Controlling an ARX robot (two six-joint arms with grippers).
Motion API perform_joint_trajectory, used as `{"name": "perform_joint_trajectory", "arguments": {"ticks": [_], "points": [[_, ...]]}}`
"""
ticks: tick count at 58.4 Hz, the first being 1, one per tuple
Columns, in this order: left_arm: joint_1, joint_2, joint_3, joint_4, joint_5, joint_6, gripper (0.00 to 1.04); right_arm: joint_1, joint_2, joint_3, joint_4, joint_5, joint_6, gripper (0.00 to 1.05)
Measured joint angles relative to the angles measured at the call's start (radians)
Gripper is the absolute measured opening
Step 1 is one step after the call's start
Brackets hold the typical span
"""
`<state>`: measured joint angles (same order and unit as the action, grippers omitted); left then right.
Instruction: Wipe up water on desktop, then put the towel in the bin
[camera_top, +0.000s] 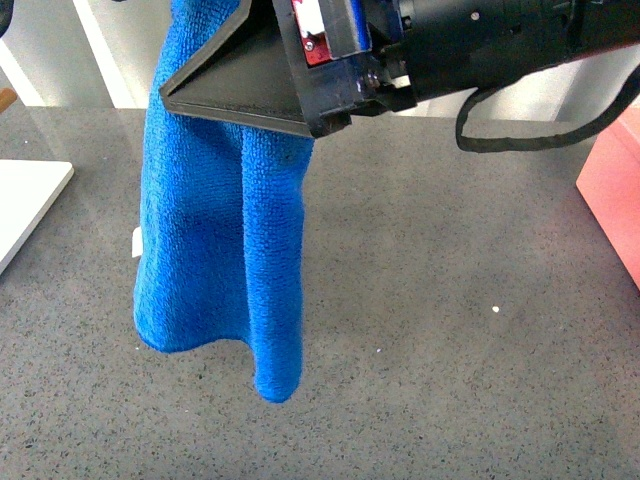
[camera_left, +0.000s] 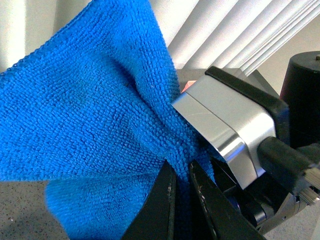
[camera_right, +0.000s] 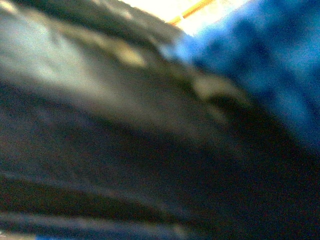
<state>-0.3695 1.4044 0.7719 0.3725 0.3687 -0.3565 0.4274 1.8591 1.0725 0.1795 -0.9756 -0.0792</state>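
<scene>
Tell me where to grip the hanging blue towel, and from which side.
Probably the gathered top of the towel, beside where the left gripper pinches it, coming in level from the side of the bin. There the cloth bunches into thick vertical folds; its lower edge hangs loose over the desktop.

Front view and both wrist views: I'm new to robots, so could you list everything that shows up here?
towel: one, bright blue, hanging over the desktop, left of centre
desktop: one, speckled dark grey, beneath everything
bin: one, salmon pink, right edge, partly cut off
board: one, white, flat on the desktop at the left edge
cable: one, black, looped under the right arm
right arm: one, black, reaching across the top in front of the towel
left gripper: one, black, pinching the towel
</scene>
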Motion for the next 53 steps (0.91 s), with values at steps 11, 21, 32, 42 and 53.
{"name": "perform_joint_trajectory", "arguments": {"ticks": [11, 21, 32, 42, 53], "points": [[0.0, 0.0, 0.0, 0.0, 0.0, 0.0, 0.04, 0.015, 0.024, 0.024, 0.085, -0.031, 0.018, 0.62], [0.005, 0.0, 0.005, 0.0, -0.01, 0.0, 0.04, 0.021, 0.048, 0.031, 0.19, -0.012, 0.071, 0.41], [0.008, 0.0, 0.005, 0.0, -0.021, 0.0, 0.05, 0.028, 0.06, 0.032, 0.216, 0.032, 0.1, 0.18], [0.007, 0.0, 0.005, 0.0, -0.021, 0.002, 0.29, 0.029, 0.06, 0.032, 0.203, 0.059, 0.1, 0.08], [0.006, 0.0, 0.005, 0.0, -0.002, 0.004, 0.55, 0.021, 0.058, 0.032, 0.209, 0.078, 0.105, 0.08]]}}
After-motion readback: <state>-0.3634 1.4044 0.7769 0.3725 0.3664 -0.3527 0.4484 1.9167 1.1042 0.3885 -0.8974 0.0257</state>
